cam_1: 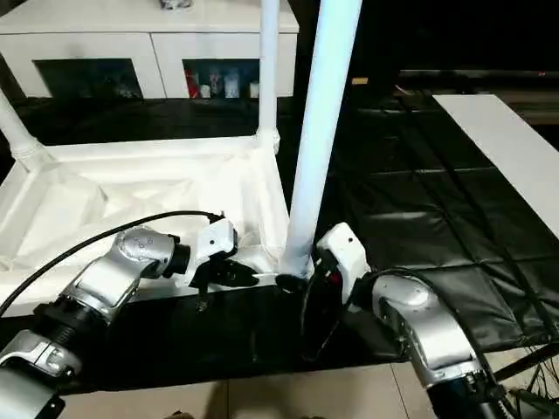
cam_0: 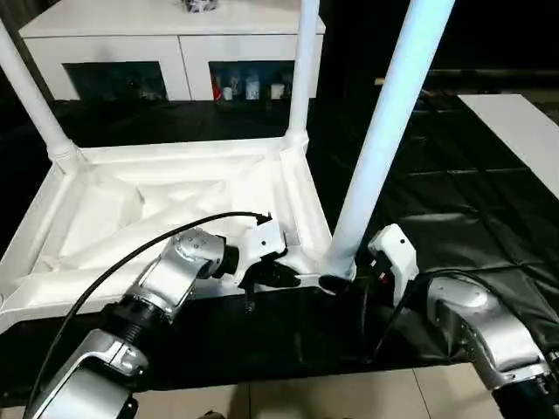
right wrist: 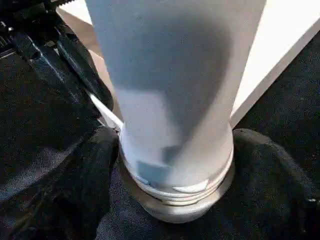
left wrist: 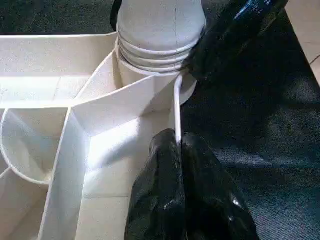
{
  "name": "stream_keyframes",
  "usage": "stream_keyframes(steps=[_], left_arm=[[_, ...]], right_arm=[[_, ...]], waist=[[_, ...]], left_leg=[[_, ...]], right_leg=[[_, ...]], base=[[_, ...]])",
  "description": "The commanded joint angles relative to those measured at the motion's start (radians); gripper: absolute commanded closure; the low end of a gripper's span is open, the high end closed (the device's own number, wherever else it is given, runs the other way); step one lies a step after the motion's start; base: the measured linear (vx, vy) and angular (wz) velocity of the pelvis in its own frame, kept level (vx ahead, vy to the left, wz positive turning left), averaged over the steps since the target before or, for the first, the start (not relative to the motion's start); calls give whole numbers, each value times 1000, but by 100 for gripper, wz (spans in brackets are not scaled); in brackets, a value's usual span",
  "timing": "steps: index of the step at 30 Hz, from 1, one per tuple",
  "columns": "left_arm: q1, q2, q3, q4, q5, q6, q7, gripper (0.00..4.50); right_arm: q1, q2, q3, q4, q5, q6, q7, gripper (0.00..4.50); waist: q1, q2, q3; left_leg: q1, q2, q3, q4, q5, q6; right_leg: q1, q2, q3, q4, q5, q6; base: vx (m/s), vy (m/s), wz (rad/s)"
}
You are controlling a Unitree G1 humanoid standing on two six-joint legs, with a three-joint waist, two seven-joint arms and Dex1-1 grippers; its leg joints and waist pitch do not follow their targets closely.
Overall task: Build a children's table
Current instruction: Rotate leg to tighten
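The white tabletop (cam_0: 105,223) lies upside down on a black mat, ribs up. Two white legs stand in its far corner sockets, one at the left (cam_0: 31,96) and one at the right (cam_0: 301,70). A third leg (cam_0: 384,131) rises, leaning slightly, from the near right corner socket (left wrist: 150,75). My right gripper (cam_0: 341,281) is shut on this leg's threaded base, one black finger (right wrist: 60,190) on each side. My left gripper (cam_0: 284,278) is shut on the tabletop's near rim (left wrist: 176,110), just beside that socket, its fingers (left wrist: 160,190) pinching the thin wall.
A white cabinet (cam_0: 175,44) with dark glass doors stands behind the tabletop. A flat white board (cam_0: 524,131) lies at the far right on the black mat (cam_0: 454,201). Pale floor tiles (cam_0: 306,397) run along the mat's near edge.
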Motion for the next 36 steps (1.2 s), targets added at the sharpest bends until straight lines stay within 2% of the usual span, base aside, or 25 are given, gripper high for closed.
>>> stream_keyframes(steps=[1, 5, 12, 15, 16, 17, 18, 19, 20, 21, 22, 23, 25, 27, 28, 29, 30, 31, 33, 34, 35, 36], left_arm=[[-2, -4, -11, -30, -7, 0, -16, 450], [-3, -3, -12, -27, -6, -1, -17, 450], [-1, -1, -15, -27, -4, 8, -25, 450], [-11, -26, 2, 10, 5, 21, 33, 450], [-14, -33, 6, 19, 7, 20, 47, 450], [-41, -89, 33, 97, 24, 19, 170, 450], [-54, -112, 43, 130, 34, 19, 222, 450], [-54, -112, 43, 130, 34, 19, 222, 450], [-91, -171, 67, 207, 52, 35, 361, 450], [-92, -173, 68, 209, 53, 36, 366, 450], [-110, -200, 76, 242, 62, 42, 429, 450], [-131, -235, 88, 281, 65, 53, 498, 450], [-158, -283, 99, 338, 69, 48, 586, 450], [-173, -303, 105, 370, 78, 32, 629, 450], [-187, -320, 112, 399, 86, 13, 668, 450], [-203, -337, 114, 433, 99, -13, 708, 450], [-205, -339, 113, 437, 101, -16, 712, 450], [-209, -343, 110, 447, 107, -29, 721, 450], [-214, -349, 106, 458, 112, -45, 718, 450], [-211, -347, 95, 457, 119, -60, 698, 450], [-211, -347, 95, 457, 119, -60, 698, 450], [-203, -339, 85, 448, 123, -63, 674, 450]], right_arm=[[-11, 2, 8, -4, 3, 13, 26, 114], [-4, 2, 7, -5, 6, 10, 28, 146], [7, 8, 6, -1, 11, 6, 32, 157], [-11, 53, -17, 60, -27, -34, -59, 157], [-16, 63, -23, 71, -31, -35, -80, 157], [-53, 151, -71, 156, -51, -41, -247, 157], [-68, 190, -91, 190, -55, -43, -314, 157], [-68, 190, -91, 190, -55, -43, -314, 158], [-108, 282, -125, 280, -88, -66, -507, 158], [-109, 285, -126, 283, -89, -67, -514, 169], [-127, 318, -125, 326, -120, -88, -598, 169], [-153, 363, -119, 377, -140, -108, -668, 175], [-195, 431, -120, 445, -160, -145, -748, 178], [-217, 459, -121, 474, -169, -165, -772, 179], [-235, 482, -122, 493, -176, -186, -789, 179], [-254, 509, -118, 509, -180, -215, -793, 179], [-256, 512, -117, 510, -180, -219, -792, 179], [-260, 522, -111, 508, -179, -232, -783, 179], [-262, 532, -106, 502, -178, -255, -771, 179], [-255, 533, -100, 480, -182, -270, -761, 144], [-255, 533, -100, 480, -182, -270, -761, 109], [-241, 525, -98, 446, -181, -274, -748, 109]], waist=[[-1, -9, -65], [-1, -9, -64], [-1, -8, -65], [-4, -8, -64], [-4, -9, -63], [-8, -6, -60], [-13, -5, -57], [-16, -5, -56], [-22, -3, -55], [-31, -3, -55], [-32, -4, -57], [-39, 1, -58], [-42, -5, -62], [-40, -9, -61], [-41, -6, -61], [-40, -7, -60], [-40, -11, -62], [-36, -8, -61], [-32, -8, -63], [-31, -6, -62], [-31, -8, -63], [-30, -6, -62]], left_leg=[[9, 50, -20, -73, -185, 57], [10, 49, -19, -72, -194, 58], [10, 49, -19, -72, -193, 54], [8, 47, -19, -72, -203, 48], [10, 46, -20, -73, -221, 43], [13, 45, -19, -74, -242, 37], [14, 44, -18, -74, -257, 27], [18, 41, -23, -76, -300, 1], [19, 38, -26, -78, -321, -11], [18, 39, -32, -80, -347, -28], [17, 41, -36, -81, -350, -31], [14, 41, -36, -82, -348, -31], [19, 38, -33, -78, -354, -25], [15, 35, -30, -79, -332, -2], [14, 33, -27, -77, -324, 8], [15, 34, -27, -78, -324, 13], [13, 34, -26, -77, -319, 17], [13, 36, -27, -79, -310, 22], [12, 38, -26, -80, -297, 29], [12, 38, -26, -80, -295, 30], [11, 38, -25, -80, -292, 33], [11, 39, -25, -80, -294, 36]], right_leg=[[48, -56, 46, -64, -209, -223], [49, -56, 45, -66, -223, -225], [49, -54, 45, -63, -210, -228], [48, -56, 44, -66, -231, -229], [49, -56, 43, -70, -265, -218], [42, -55, 43, -77, -302, -213], [38, -55, 42, -79, -331, -209], [37, -55, 38, -89, -417, -183], [33, -56, 37, -95, -470, -157], [33, -57, 33, -98, -506, -142], [37, -57, 31, -98, -507, -133], [36, -57, 34, -97, -478, -135], [31, -55, 34, -98, -451, -144], [36, -55, 36, -99, -428, -148], [32, -53, 37, -101, -422, -148], [33, -52, 36, -102, -423, -147], [35, -52, 36, -101, -417, -145], [37, -54, 37, -99, -408, -144], [38, -55, 38, -95, -378, -151], [38, -54, 38, -95, -371, -154], [40, -54, 38, -93, -364, -157], [39, -55, 38, -94, -368, -159]], base=[[0, 0, 0], [0, 0, 0], [0, 0, 0], [0, 0, 0], [0, 0, 0], [0, 0, 0], [0, 0, 0], [-57, -2, -2], [-57, -2, -2], [0, 0, 0], [0, 0, 0], [0, 0, 0], [0, 0, 0], [0, 0, 0], [0, 0, 0], [0, 0, 0], [0, 0, 0], [0, 0, 0], [0, 0, 0], [0, 0, 0], [0, 0, 0], [0, 0, 0]])
